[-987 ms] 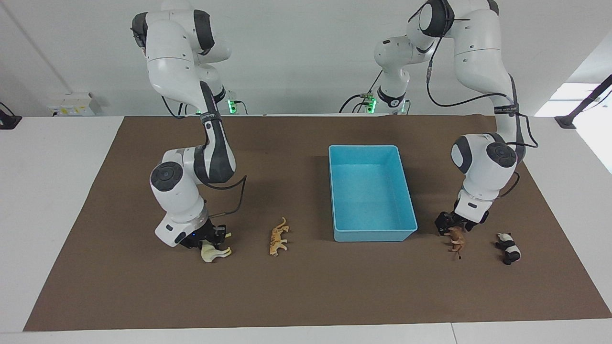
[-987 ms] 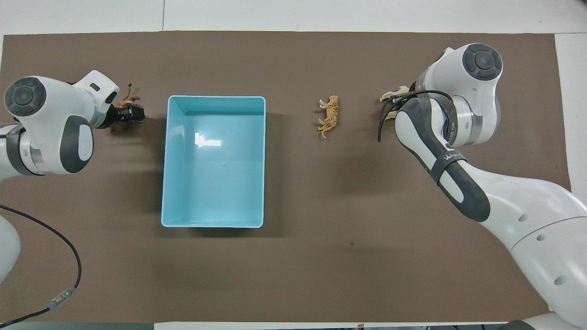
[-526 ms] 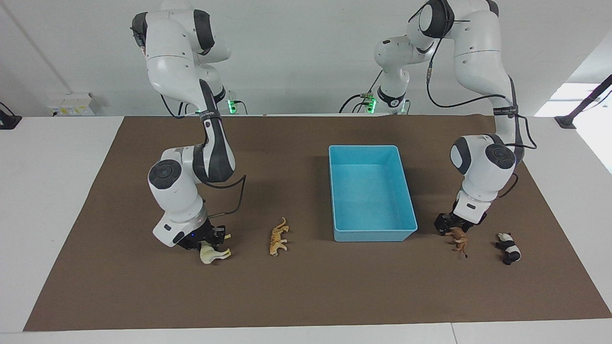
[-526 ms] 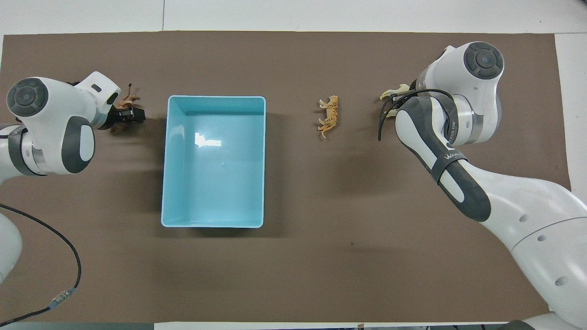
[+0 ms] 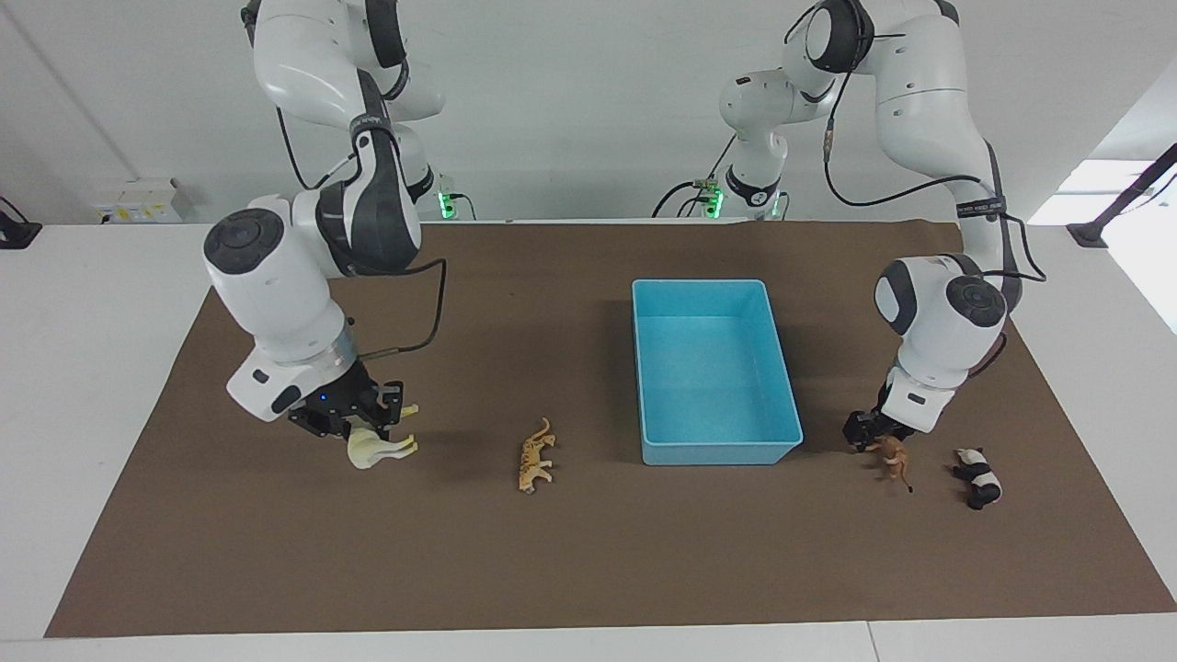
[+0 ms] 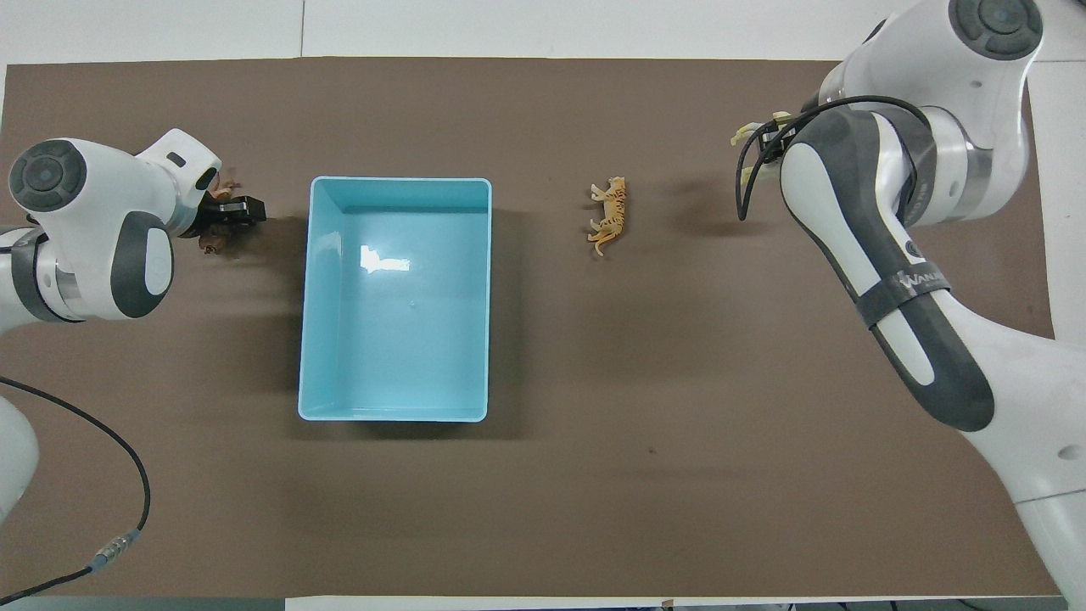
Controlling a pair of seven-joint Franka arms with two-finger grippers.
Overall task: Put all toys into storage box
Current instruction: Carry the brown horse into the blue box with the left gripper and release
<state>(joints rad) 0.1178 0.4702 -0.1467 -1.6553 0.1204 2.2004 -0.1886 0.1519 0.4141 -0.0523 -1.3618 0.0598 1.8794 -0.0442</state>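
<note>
My right gripper (image 5: 360, 425) is shut on the cream-yellow horse (image 5: 375, 449) and holds it in the air over the mat at the right arm's end; bits of the horse (image 6: 747, 131) show past the arm in the overhead view. My left gripper (image 5: 872, 439) is shut on the brown lion (image 5: 894, 456), low over the mat beside the light blue storage box (image 5: 717, 454). The box is empty. The orange tiger (image 5: 536, 455) lies on the mat between box and horse. The panda (image 5: 979, 476) lies beside the lion, toward the left arm's end; the left arm hides it in the overhead view.
A brown mat (image 5: 588, 552) covers the white table. The box (image 6: 394, 414) stands crosswise, a bit nearer the left arm's end. A black cable (image 6: 127, 475) hangs from the left arm near the robots' edge.
My right gripper has risen with the horse and carried it a little toward the right arm's end. My left gripper, shut on the lion, has shifted slightly toward the panda.
</note>
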